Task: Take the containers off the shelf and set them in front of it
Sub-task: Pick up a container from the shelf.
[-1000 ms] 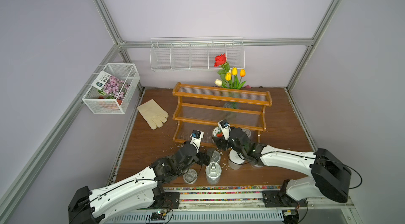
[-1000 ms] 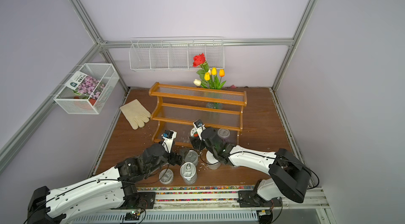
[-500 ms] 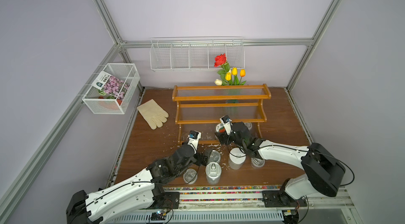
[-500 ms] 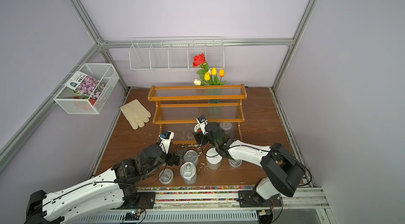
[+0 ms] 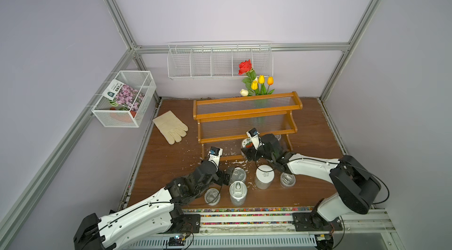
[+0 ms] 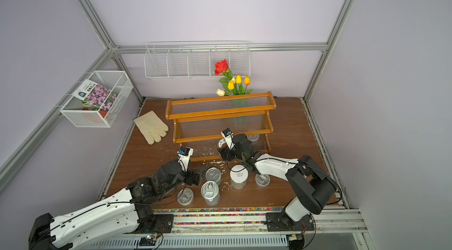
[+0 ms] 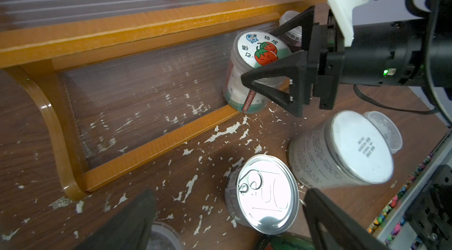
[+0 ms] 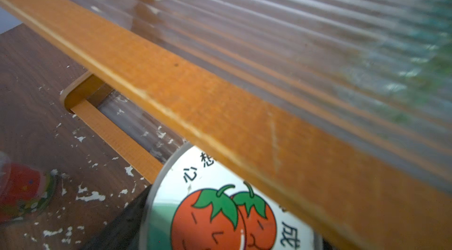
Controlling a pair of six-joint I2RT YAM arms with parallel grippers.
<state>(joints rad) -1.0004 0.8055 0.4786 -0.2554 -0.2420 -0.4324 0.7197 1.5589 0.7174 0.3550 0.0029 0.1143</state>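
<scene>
Lavender walls close round a dark wood surface flecked with white chips. Toward its back edge stands the shelf. On the shelf's lowest tier, by the front rail, the right pincer clasps the red-fruit jar with one finger on either side. A clear cup sits near that jar on the same tier.

Between the shelf and the front edge stand a silver tin, a second tin, the white-lidded jar and two more lidded cups, one of them under the right arm. The left pincer gapes wide and empty just beside the first tin, on the side toward the left edge. A pale glove lies near the left edge, and flowers rise behind the shelf.
</scene>
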